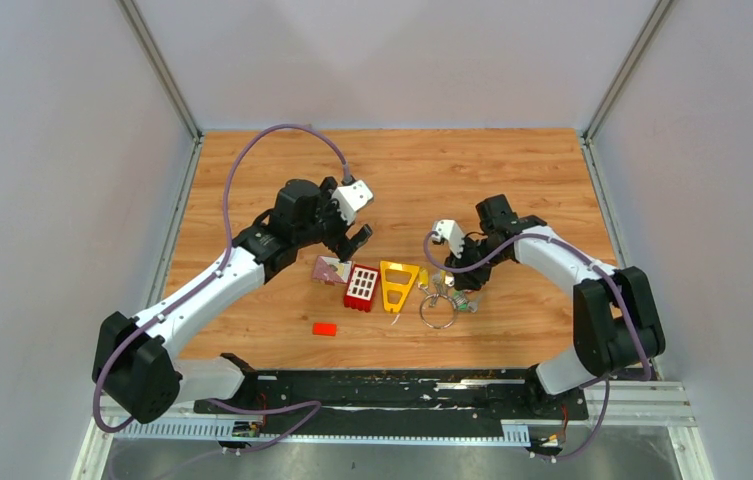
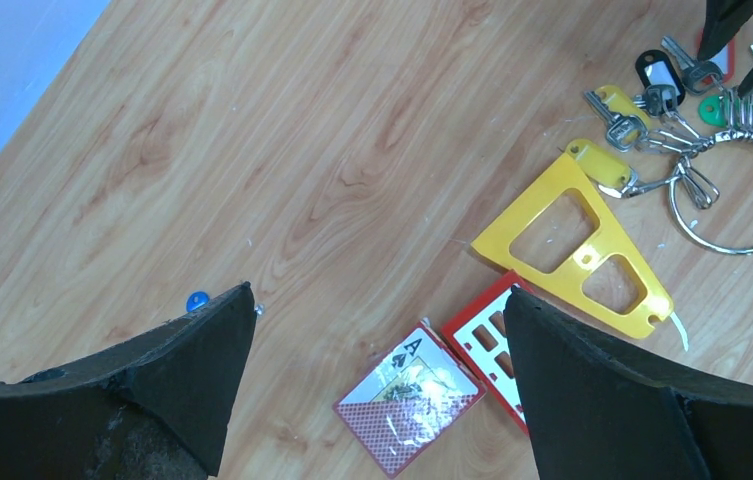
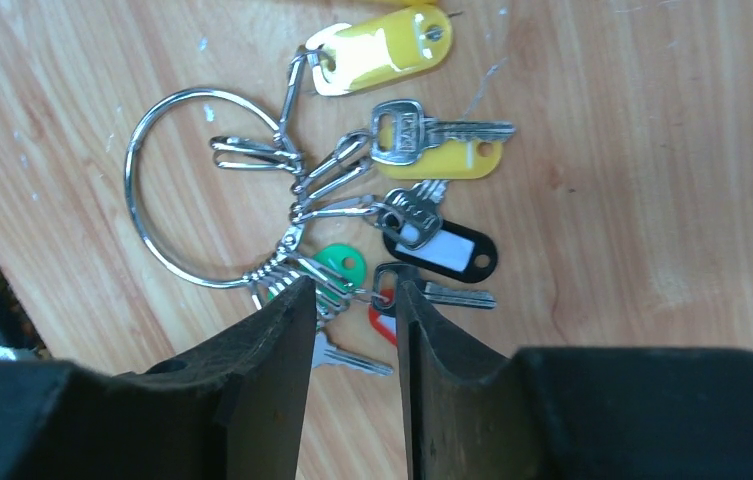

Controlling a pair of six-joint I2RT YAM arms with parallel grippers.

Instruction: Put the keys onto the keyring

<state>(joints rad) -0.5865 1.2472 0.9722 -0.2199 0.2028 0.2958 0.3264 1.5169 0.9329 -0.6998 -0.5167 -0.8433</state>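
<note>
Wooden worktop (image 1: 252, 170) between grey walls (image 1: 52, 150). Left jaws hang spread wide above a playing card (image 2: 407, 405). Right of the yellow frame (image 2: 585, 253) lie the keys (image 3: 422, 130), clipped on the keyring (image 3: 130, 190); right jaws, narrowly apart, straddle 1 clip (image 3: 334, 283).

Desk (image 2: 252, 150) is warm wood grain. Silver keyring (image 3: 130, 175), and silver keys (image 3: 407, 130) with yellow, black, green and red tags. Bright yellow triangle frame (image 2: 560, 182), red-and-white grid piece (image 1: 361, 286), and a card (image 2: 407, 420) with red crosshatch.

letter A with spade sign on playing card (image 2: 407, 400), stamps on keys (image 3: 422, 130) illegible
</note>
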